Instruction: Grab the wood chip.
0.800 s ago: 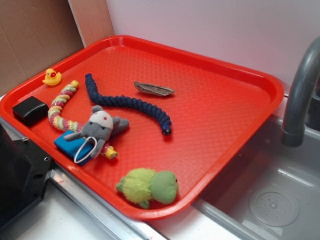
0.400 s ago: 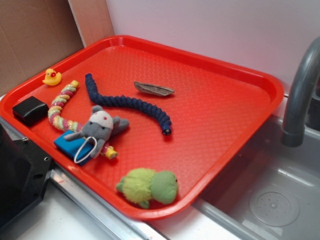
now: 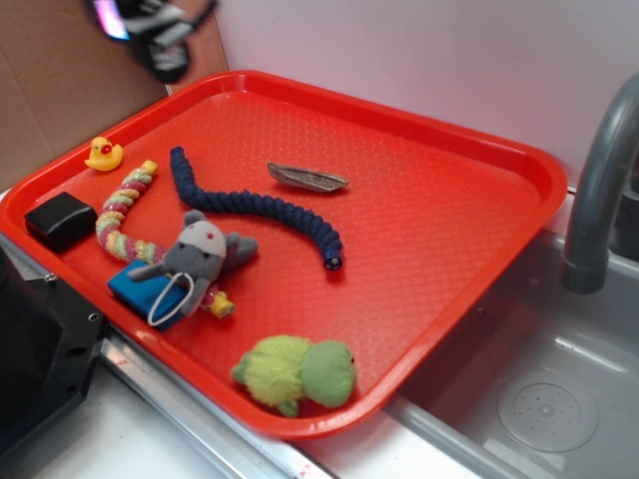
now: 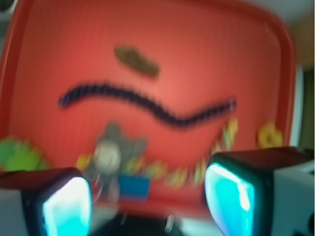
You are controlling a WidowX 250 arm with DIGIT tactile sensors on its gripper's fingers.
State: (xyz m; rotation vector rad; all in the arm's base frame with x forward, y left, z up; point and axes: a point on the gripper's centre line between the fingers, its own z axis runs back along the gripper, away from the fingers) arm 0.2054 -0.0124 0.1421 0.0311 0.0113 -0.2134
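Note:
The wood chip [image 3: 308, 178] is a small brown-grey sliver lying flat on the red tray [image 3: 469, 150], just beyond the dark-blue rope snake [image 3: 255, 205]. In the blurred wrist view the chip [image 4: 137, 60] lies far ahead, above the snake [image 4: 147, 104]. My gripper [image 3: 150, 35] shows blurred at the top left of the exterior view, high above the tray's far left corner and well apart from the chip. In the wrist view the gripper [image 4: 147, 201] is open and empty, with its teal pads [image 4: 66, 206] wide apart.
On the tray lie a yellow duck [image 3: 104, 154], a striped rope [image 3: 122, 210], a black block [image 3: 61, 220], a grey plush mouse [image 3: 200, 254] on a blue pouch [image 3: 150, 289], and a green plush turtle [image 3: 298, 372]. A sink [image 3: 539, 389] and grey faucet [image 3: 599, 190] are on the right.
My gripper has come into the exterior view at the top left, where it was out of view before. Nothing on the tray has moved.

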